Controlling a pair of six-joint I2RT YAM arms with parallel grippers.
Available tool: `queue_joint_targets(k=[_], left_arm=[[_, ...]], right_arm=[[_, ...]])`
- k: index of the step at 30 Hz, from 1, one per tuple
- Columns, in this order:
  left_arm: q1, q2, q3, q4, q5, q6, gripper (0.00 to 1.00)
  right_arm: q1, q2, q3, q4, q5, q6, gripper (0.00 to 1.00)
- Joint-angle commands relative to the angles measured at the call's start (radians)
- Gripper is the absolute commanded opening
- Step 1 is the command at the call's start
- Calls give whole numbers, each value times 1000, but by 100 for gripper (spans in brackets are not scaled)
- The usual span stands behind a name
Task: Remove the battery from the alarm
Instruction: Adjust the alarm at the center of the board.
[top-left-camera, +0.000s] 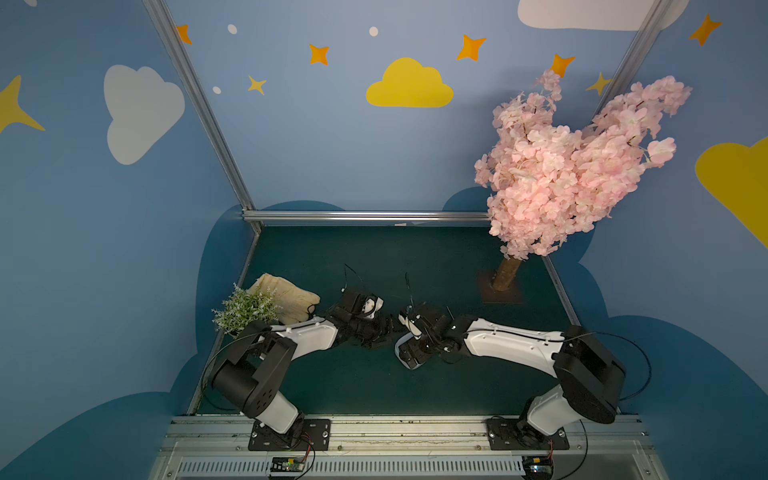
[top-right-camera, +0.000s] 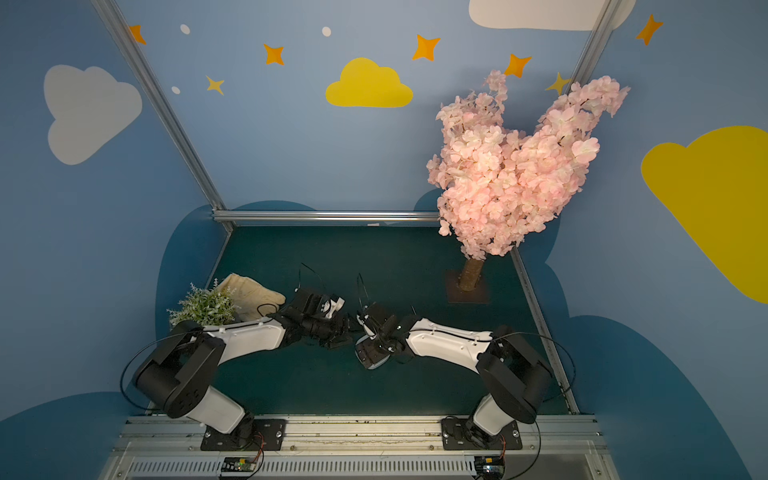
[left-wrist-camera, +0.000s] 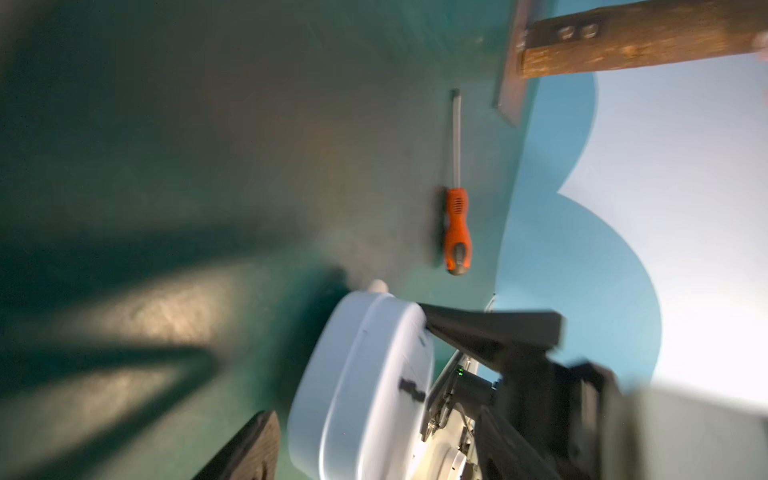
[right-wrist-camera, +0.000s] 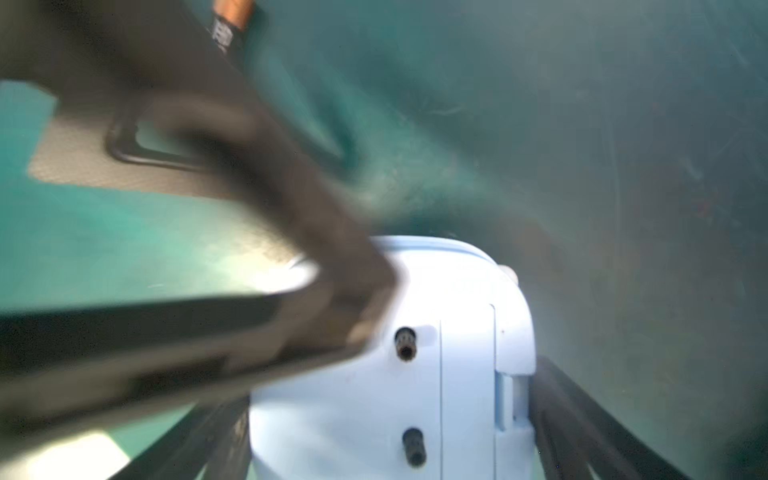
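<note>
The alarm (right-wrist-camera: 436, 374) is pale blue and held off the mat with its back showing two dark knobs and a rectangular compartment. My right gripper (right-wrist-camera: 390, 411) is shut on its two sides. In both top views only its pale rim (top-left-camera: 405, 361) (top-right-camera: 374, 365) shows under the right gripper (top-left-camera: 411, 343). My left gripper (left-wrist-camera: 374, 440) stands open, the alarm (left-wrist-camera: 365, 386) in the gap between its blurred fingers, with space at one finger (left-wrist-camera: 249, 449). The battery (right-wrist-camera: 230, 20), dark with a copper-orange end, shows just past the left finger; whether it lies on the mat I cannot tell.
An orange-handled screwdriver (left-wrist-camera: 456, 228) lies on the green mat near the wall. The pink tree's trunk (top-left-camera: 505, 276) stands on its base at the back right. A small potted plant (top-left-camera: 245, 309) and a beige cloth glove (top-left-camera: 286, 297) sit at the left.
</note>
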Motion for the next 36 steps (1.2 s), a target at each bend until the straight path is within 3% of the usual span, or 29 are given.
queue_joint_targets(k=[1,4,11,13,15,17,23,27,31,33,36], left_arm=[[12,-105,-27,-93,8,12,86],[13,-155,-42,-90,60,-12,93],[13,-144,-65,-21,151,-60,90],[12,-135,-86,44,177,-95,79],[10,-127,-98,103,200,-128,60],[7,-127,-99,116,210,-138,52],[-14,-119,-94,139,219,-159,53],[-26,-104,-99,178,228,-193,69],[-30,-80,-115,258,243,-258,71],[-31,-64,-121,306,254,-289,63],[-33,-42,-119,344,268,-318,39]], right_arm=[[-70,-84,-3,-7,-276,10,63],[-110,-111,7,-5,-418,-9,64],[-156,-155,9,19,-569,-46,66],[-157,-163,4,30,-579,-44,67],[-158,-168,2,31,-583,-44,67],[-159,-168,1,31,-589,-50,67],[-158,-173,0,35,-574,-60,68],[-158,-176,-9,53,-547,-58,68],[-153,-179,-16,72,-519,-65,68],[-151,-178,-18,81,-512,-74,68],[-146,-170,-17,78,-501,-90,69]])
